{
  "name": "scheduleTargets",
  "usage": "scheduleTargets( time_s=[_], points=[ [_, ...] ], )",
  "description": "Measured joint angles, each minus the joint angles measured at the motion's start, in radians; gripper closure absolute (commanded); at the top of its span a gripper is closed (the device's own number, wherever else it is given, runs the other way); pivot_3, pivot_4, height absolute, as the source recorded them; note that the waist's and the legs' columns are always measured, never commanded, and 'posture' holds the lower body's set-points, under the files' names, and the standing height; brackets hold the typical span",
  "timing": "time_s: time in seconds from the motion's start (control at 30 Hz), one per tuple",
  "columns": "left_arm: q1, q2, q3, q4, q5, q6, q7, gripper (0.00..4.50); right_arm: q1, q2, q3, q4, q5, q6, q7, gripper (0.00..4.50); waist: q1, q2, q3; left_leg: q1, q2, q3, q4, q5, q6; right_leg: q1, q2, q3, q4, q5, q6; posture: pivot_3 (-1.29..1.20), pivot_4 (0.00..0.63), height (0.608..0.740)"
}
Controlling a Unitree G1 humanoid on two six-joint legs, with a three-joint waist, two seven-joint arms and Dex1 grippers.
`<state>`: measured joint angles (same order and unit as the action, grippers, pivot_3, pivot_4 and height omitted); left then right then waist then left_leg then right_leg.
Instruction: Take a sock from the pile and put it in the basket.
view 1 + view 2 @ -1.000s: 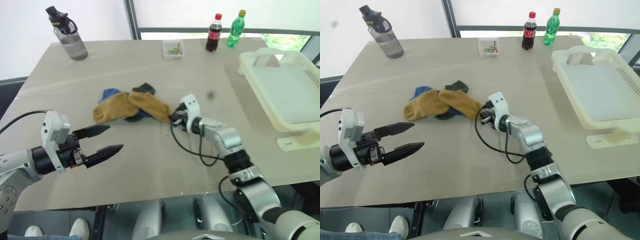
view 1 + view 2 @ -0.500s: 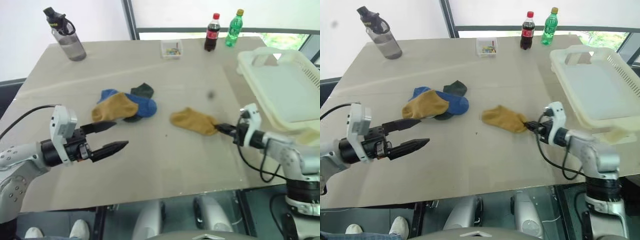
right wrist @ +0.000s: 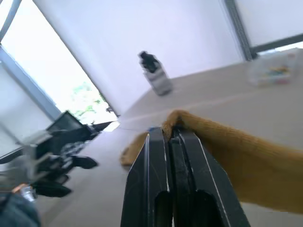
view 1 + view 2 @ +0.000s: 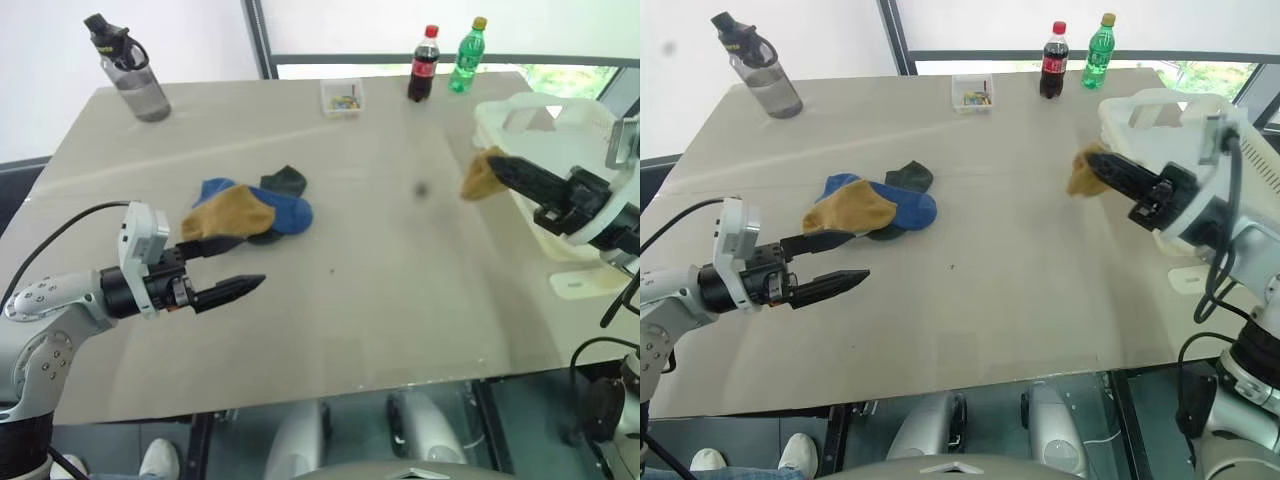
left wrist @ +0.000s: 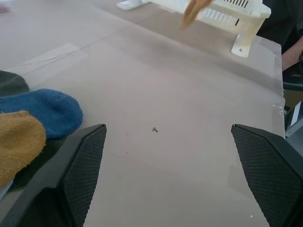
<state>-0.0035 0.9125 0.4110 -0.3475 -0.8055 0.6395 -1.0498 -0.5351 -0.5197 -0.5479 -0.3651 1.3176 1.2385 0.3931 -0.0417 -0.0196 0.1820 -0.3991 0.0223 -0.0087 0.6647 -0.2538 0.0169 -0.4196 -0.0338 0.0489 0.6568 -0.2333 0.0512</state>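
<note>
My right gripper (image 4: 499,162) is shut on a mustard yellow sock (image 4: 479,177), holding it in the air beside the near left corner of the cream-white basket (image 4: 575,130). In the right wrist view the sock (image 3: 227,149) drapes from the closed fingers (image 3: 174,156). The pile (image 4: 248,208) lies left of the table's middle: a mustard sock, a blue sock and a dark green one. My left gripper (image 4: 238,266) is open just in front of the pile, above the table, fingers pointing right. In the left wrist view the blue sock (image 5: 45,109) and the mustard sock (image 5: 16,142) lie beside my fingers.
A grey water bottle (image 4: 133,68) stands at the table's far left corner. A small clear box (image 4: 345,97), a cola bottle (image 4: 424,65) and a green bottle (image 4: 468,56) stand along the far edge. The basket overhangs the table's right side.
My right gripper pulled a mustard sock off the pile, dragged it right across the table and lifted it up to the basket's edge. The left gripper edged slightly toward the pile.
</note>
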Motion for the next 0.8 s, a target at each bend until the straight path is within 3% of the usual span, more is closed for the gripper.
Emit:
scheduleTargets(
  time_s=[0.1,0.2,0.3,0.43,0.6,0.7,0.8],
  points=[
    [0.007,-0.001,0.0,-0.001,0.0,0.0,0.001,0.0,0.008,0.061,0.163,-0.014,-0.001,0.028,-0.106,4.45,-0.002,0.0,0.0,0.001,0.0,0.001,0.0,0.0,0.0,0.0,0.0,0.001,0.0,-0.001,-0.002,0.0,0.15,0.74],
    [0.008,-0.002,0.0,-0.004,0.0,0.0,0.001,0.0,0.035,0.147,0.396,-0.002,-0.114,0.055,-0.206,4.45,-0.002,0.0,0.0,-0.001,0.0,0.001,0.0,0.0,0.0,-0.002,0.0,0.002,0.001,-0.001,-0.002,0.0,0.15,0.74],
    [0.009,-0.002,0.001,-0.004,0.002,0.0,0.003,0.0,0.036,0.206,0.533,0.045,-0.219,0.064,-0.272,4.45,0.004,0.0,0.0,-0.005,-0.001,0.001,0.001,0.0,0.0,-0.005,-0.001,0.001,0.001,0.0,0.0,0.0,0.15,0.74],
    [0.018,-0.002,0.005,-0.005,0.002,0.0,0.007,0.0,0.022,0.276,0.579,0.094,-0.321,0.032,-0.307,4.45,0.002,-0.001,-0.001,-0.015,-0.001,0.0,0.004,0.0,0.0,-0.015,-0.002,0.0,0.002,0.001,0.001,0.0,0.15,0.74],
    [0.022,-0.003,0.01,-0.017,-0.001,0.001,0.015,0.0,0.015,0.331,0.58,0.152,-0.404,-0.026,-0.312,4.45,0.001,-0.001,-0.001,-0.016,-0.001,0.0,0.003,0.0,0.0,-0.015,-0.001,0.0,0.002,0.001,0.001,0.0,0.15,0.74],
    [0.023,-0.002,0.011,-0.016,-0.001,0.001,0.017,0.0,0.015,0.341,0.585,0.186,-0.46,-0.078,-0.283,3.61,0.0,-0.001,-0.001,-0.015,-0.001,0.0,0.003,0.0,0.0,-0.015,-0.001,0.0,0.002,0.001,0.001,0.0,0.15,0.74],
    [0.023,-0.002,0.012,-0.016,-0.001,0.002,0.017,0.0,0.015,0.345,0.584,0.192,-0.494,-0.117,-0.254,2.15,0.0,-0.001,-0.001,-0.015,-0.001,0.0,0.003,0.0,0.0,-0.015,-0.001,-0.001,0.002,0.001,0.001,0.0,0.15,0.74]
  ],
)
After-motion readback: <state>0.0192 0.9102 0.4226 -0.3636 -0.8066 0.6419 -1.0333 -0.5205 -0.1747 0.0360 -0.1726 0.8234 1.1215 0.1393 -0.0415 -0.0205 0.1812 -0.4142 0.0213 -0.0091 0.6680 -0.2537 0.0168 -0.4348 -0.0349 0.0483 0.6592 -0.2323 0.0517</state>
